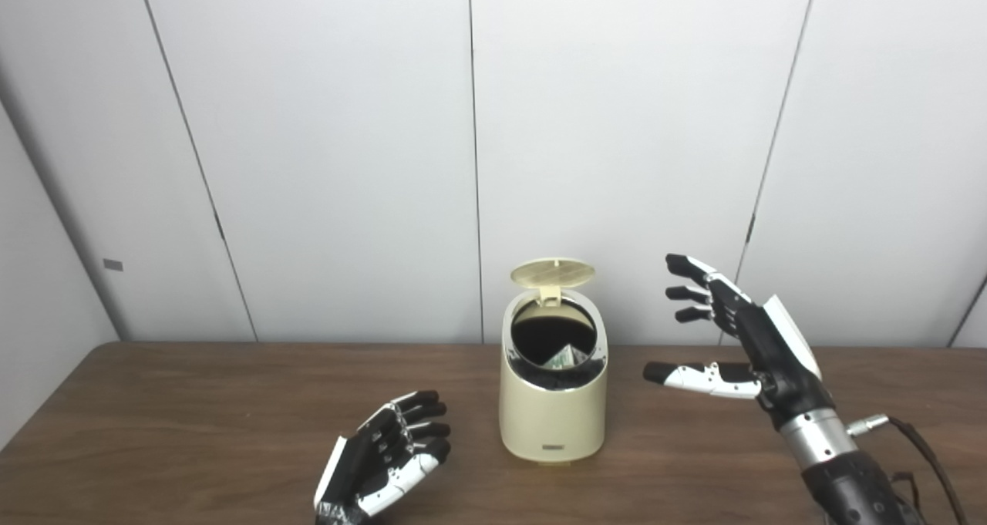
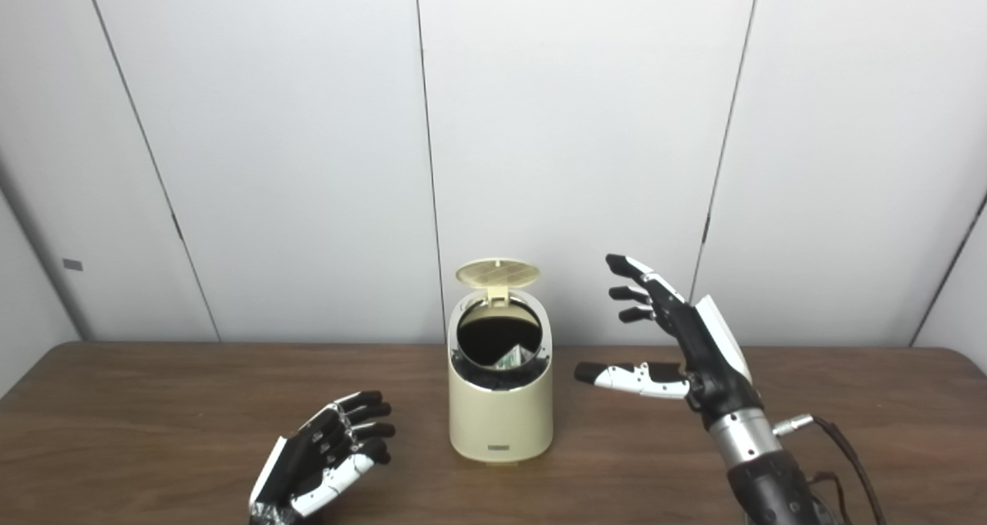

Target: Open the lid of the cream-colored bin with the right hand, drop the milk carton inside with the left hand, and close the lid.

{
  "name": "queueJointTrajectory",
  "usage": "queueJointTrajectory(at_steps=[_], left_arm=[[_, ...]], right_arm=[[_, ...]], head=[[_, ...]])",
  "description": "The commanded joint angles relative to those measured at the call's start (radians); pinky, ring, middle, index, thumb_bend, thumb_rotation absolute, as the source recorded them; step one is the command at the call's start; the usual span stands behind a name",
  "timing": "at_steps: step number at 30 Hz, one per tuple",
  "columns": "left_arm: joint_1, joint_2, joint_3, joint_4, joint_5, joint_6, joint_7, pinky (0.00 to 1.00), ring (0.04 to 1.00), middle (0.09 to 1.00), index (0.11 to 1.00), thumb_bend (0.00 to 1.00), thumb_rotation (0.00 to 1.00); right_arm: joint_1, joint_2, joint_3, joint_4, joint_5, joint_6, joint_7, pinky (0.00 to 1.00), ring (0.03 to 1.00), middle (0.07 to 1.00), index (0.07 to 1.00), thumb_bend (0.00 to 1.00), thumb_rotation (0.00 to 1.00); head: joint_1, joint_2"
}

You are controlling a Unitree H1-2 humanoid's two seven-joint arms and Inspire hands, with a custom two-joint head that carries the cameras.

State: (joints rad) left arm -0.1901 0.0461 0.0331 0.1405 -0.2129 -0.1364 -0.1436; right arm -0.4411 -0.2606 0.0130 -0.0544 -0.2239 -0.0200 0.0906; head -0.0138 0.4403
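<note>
The cream-colored bin (image 1: 552, 413) stands on the brown table (image 1: 193, 402), near its middle. Its round lid (image 1: 553, 273) is swung up and back, leaving the dark mouth uncovered. A corner of the milk carton (image 1: 565, 357) shows inside the bin, at the right of the opening. My right hand (image 1: 732, 340) hovers open to the right of the bin, fingers spread toward the lid and thumb pointing left, touching nothing. My left hand (image 1: 389, 456) rests low at the front left of the bin, fingers loosely curled and empty.
A white panelled wall (image 1: 617, 124) rises directly behind the table's back edge. A cable (image 1: 917, 440) trails from my right wrist at the lower right.
</note>
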Motion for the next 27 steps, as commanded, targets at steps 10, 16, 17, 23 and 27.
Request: queueJointTrajectory(at_steps=[10,16,17,23,27], left_arm=[[-0.038,0.002,0.002,-0.004,0.009,-0.051,-0.009,0.52,0.665,0.734,0.754,0.72,0.18],[-0.041,0.002,0.003,0.000,0.014,-0.053,-0.004,0.52,0.667,0.734,0.758,0.74,0.20],[-0.042,0.002,0.003,0.002,0.015,-0.055,-0.004,0.52,0.667,0.734,0.758,0.73,0.20],[-0.043,0.000,0.002,-0.007,0.024,-0.050,0.005,0.53,0.683,0.737,0.760,0.73,0.20],[-0.044,-0.004,0.003,-0.012,0.024,-0.052,0.008,0.54,0.693,0.740,0.767,0.72,0.19]], right_arm=[[-0.208,-0.018,0.059,-0.055,-0.068,0.171,0.082,0.68,0.844,0.876,0.842,0.86,0.33],[-0.280,-0.048,0.127,0.009,-0.156,0.139,0.100,0.67,0.840,0.869,0.844,0.89,0.35],[-0.287,-0.053,0.137,0.017,-0.169,0.136,0.100,0.67,0.844,0.870,0.845,0.89,0.37],[-0.323,-0.078,0.189,0.056,-0.242,0.107,0.108,0.74,0.886,0.881,0.846,0.86,0.41],[-0.340,-0.089,0.208,0.073,-0.250,0.099,0.135,0.78,0.907,0.880,0.837,0.85,0.43]], head=[[0.007,-0.004],[0.005,-0.006],[0.006,-0.007],[0.010,-0.005],[0.017,-0.004]])
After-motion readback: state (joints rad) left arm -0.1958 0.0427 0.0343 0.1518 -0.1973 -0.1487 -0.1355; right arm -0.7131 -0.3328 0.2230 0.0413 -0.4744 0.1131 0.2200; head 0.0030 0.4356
